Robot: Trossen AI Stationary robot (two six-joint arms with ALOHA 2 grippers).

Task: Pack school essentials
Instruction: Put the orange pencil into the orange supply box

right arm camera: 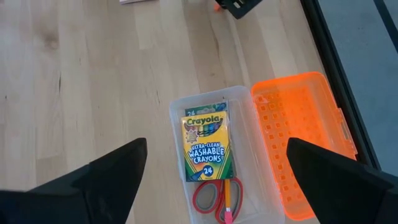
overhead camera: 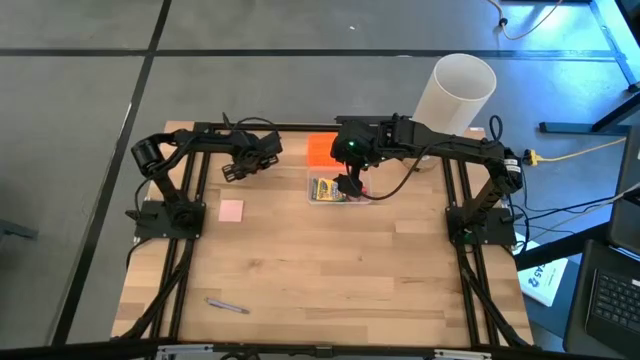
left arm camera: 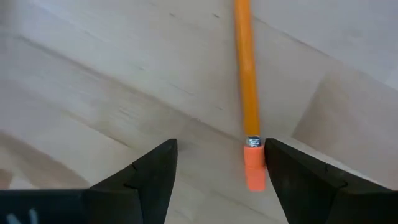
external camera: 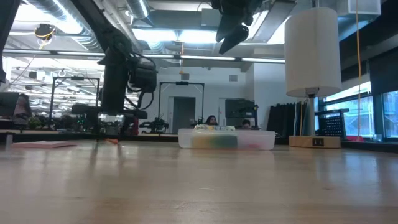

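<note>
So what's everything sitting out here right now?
Clear plastic box: one, open, far middle of the table.
Orange lid: one, lying beside the box.
Crayon box: one, yellow-green, inside the clear box.
Scissors: one pair, red-handled, inside the clear box.
Pencils: two, orange; one in the box, one on the table between the left jaws.
Pink pad: one, left side of the table.
Purple pen: one, near edge.
White cylinder: one, far right corner.
Left gripper: jaws open, low over the pencil.
Right gripper: jaws open, above the box.
</note>
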